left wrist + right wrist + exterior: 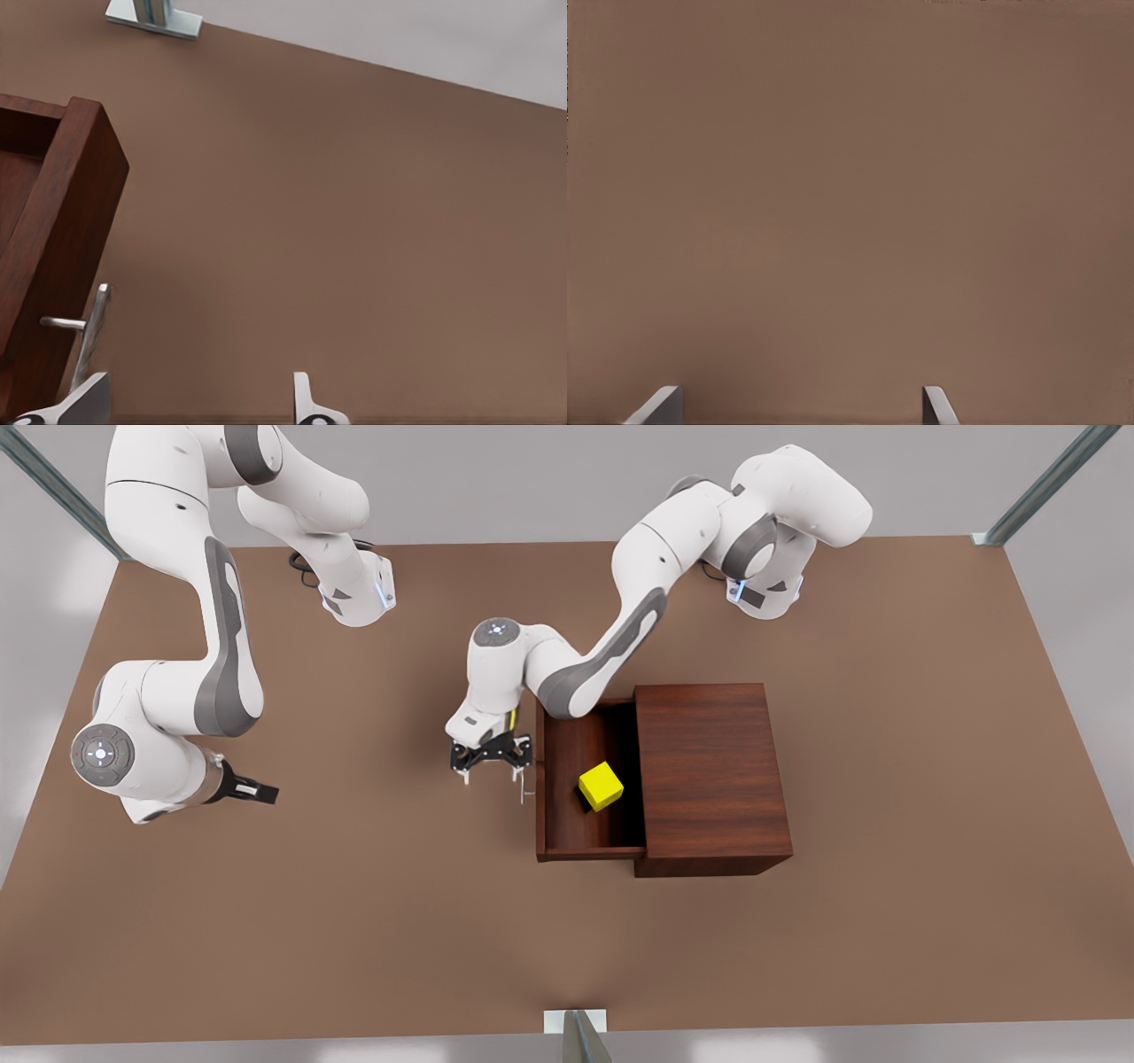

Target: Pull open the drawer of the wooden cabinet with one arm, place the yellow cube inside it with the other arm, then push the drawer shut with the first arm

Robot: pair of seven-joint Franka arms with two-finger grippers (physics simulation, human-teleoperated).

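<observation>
I see the yellow cube [601, 786] sitting inside the drawer [585, 843], on the drawer floor, close to the cabinet side, a bit tilted vs the drawer walls. Drawer is pulled out of the wooden cabinet [709, 775] toward 9 o'clock in the front view; cabinet sits right of centre on the brown tabletop [354, 921]. Thin silver handle [524, 784] on the drawer front, at cube's 9 o'clock.

Left gripper [490, 772] hangs just beside that handle, at its 9 o'clock, pointing down at the tabletop, fingers spread apart, nothing between them. In the left wrist view I get the drawer front [62, 248], the handle [89, 332] near one fingertip [89, 398], no clear contact; I can't tell if they touch.

Right gripper [257, 789] is well apart, far out toward 9 o'clock from the drawer, high over bare tabletop, that arm waiting. Right wrist view gives two fingertips [660, 405] set wide apart w/ plain tabletop [850, 195] beyond.
</observation>
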